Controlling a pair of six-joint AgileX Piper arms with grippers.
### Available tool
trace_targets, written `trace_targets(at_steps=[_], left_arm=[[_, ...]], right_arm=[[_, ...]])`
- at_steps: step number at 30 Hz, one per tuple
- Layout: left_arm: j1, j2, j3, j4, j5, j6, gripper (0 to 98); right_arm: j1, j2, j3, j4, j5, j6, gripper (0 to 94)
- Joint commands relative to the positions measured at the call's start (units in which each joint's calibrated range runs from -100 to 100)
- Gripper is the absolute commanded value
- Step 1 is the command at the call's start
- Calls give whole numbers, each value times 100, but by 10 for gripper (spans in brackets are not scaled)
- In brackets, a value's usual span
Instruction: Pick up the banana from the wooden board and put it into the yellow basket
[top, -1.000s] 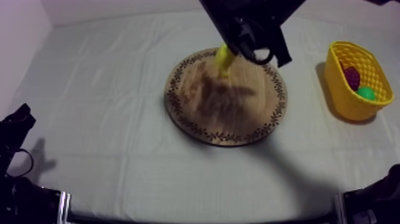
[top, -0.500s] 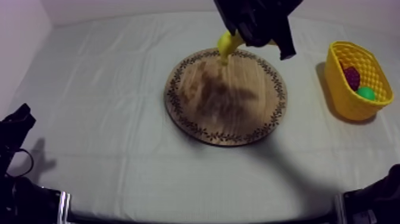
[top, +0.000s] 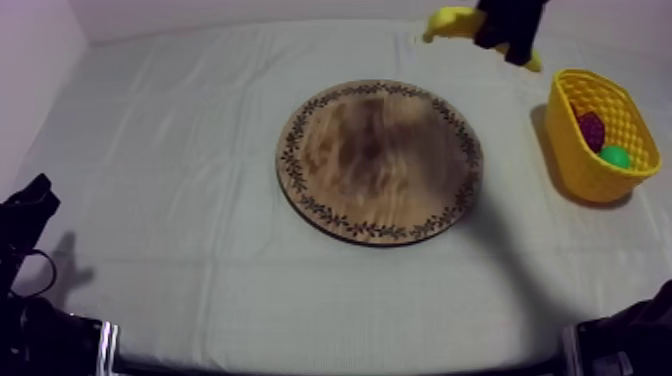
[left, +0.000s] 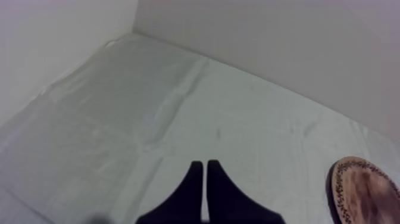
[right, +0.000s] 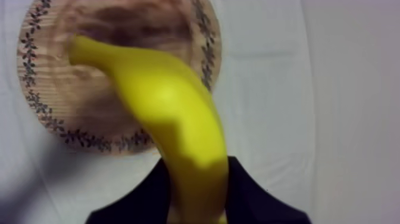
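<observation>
The yellow banana hangs in the air beyond the board's far right rim, held by my right gripper, which is shut on it. In the right wrist view the banana runs out from between the black fingers, high over the board. The round wooden board with its patterned rim lies bare at the table's middle. The yellow basket stands at the right. My left gripper rests over the cloth at the near left, fingers together in a narrow wedge, holding nothing.
A small red fruit and a green fruit lie inside the basket. The board's edge lies off to one side of my left gripper. Grey-white cloth covers the table, with walls at the far and left sides.
My right gripper has carried the banana from above the board further up and to the right, towards the basket side. The left arm has not moved.
</observation>
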Motion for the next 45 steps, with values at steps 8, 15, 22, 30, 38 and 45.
trace_targets(at_steps=[8,15,22,30,38,45], left_arm=[[-2,2,3,-1,-1,1,1],[-2,2,3,-1,-1,1,1],[-2,2,3,-1,-1,1,1],[-2,2,3,-1,-1,1,1],[-2,2,3,-1,-1,1,1],[-2,2,3,-1,-1,1,1]], right_arm=[[1138,-276,547,294,87,-542,210],[1893,-407,752,351,225,-758,226],[2401,-402,856,372,345,-928,236],[2641,-281,954,385,324,-1021,241],[2673,86,1353,297,-53,-1092,260],[2726,650,1446,190,-469,-1148,300]])
